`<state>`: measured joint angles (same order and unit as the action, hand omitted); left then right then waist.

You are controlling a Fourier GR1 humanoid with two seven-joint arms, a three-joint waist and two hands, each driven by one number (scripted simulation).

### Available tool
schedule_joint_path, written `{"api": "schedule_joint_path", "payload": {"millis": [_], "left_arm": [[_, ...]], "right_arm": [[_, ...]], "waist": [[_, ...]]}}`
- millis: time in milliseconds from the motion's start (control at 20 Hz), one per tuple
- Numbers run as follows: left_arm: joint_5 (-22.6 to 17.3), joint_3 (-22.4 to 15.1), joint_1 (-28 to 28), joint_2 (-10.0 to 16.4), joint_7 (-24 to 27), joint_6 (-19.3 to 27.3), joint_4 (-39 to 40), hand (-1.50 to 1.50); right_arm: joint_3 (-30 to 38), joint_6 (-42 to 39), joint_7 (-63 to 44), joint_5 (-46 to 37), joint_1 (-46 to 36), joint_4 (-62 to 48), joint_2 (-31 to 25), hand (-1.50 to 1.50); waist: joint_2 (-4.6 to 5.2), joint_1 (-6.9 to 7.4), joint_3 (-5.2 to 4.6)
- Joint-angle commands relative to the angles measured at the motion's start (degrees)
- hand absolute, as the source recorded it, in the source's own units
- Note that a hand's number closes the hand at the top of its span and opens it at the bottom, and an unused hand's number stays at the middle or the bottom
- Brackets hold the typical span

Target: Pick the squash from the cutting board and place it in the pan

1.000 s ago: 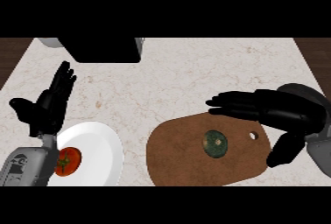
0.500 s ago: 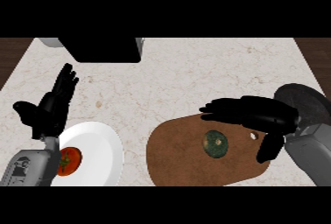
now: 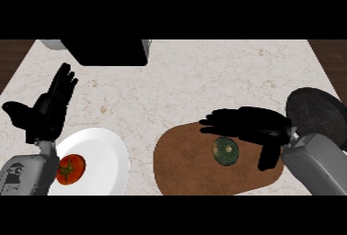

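**Squash on the board, right hand moving in toward it**

The pale marbled table (image 3: 203,82) fills the view. On its near right part lies the brown cutting board (image 3: 193,176). To the right of the board, by the table's edge, sits the dark round pan (image 3: 318,108), partly hidden by the right forearm. A white plate (image 3: 102,153) sits at the near left, and a black box-like thing (image 3: 112,51) stands at the far edge.

The right hand (image 3: 254,125) hangs over the far part of the board. Its fingers stretch out toward the left and its thumb points down on the squash's right side, so it is wide open and holds nothing. The left hand (image 3: 46,108) rests open at the left edge, fingers up, just beyond the plate.

The squash (image 3: 226,151) is a small dark green round lying on the cutting board, just below the right hand's fingers and beside its thumb. From this steep angle I cannot tell whether the fingers touch it or hover just above it. A red tomato (image 3: 70,169) lies on the plate.

By my judgement the task is at an early stage: the hand is still moving in toward the squash, but the squash is not grasped and not in the pan. What is left is to reach it, close on it, lift it, carry it right to the pan and let go.

No brand, label or writing can be read anywhere.
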<state>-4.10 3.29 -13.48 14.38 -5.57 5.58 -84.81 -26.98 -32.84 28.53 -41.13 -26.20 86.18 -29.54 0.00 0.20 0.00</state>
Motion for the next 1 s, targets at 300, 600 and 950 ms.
{"api": "schedule_joint_path", "payload": {"millis": [300,600,950], "left_arm": [[0.64,0.98,1.09,-0.91,-0.59,-0.89,-1.52,0.0],[2.43,0.6,-1.96,-2.92,-1.05,0.48,0.47,0.0],[2.03,2.05,-2.13,-3.61,6.48,-2.57,8.35,0.0]], "right_arm": [[-1.46,-0.43,-0.2,-12.6,-0.77,-1.2,2.16,-1.5],[-0.02,-1.75,2.43,-16.13,1.41,-1.34,2.84,-1.5],[-1.66,1.63,1.03,-23.36,-0.65,-7.7,10.1,-1.5]], "waist": [[-0.04,0.0,0.0],[-0.03,-0.2,0.0],[0.07,-0.1,-0.01]]}}
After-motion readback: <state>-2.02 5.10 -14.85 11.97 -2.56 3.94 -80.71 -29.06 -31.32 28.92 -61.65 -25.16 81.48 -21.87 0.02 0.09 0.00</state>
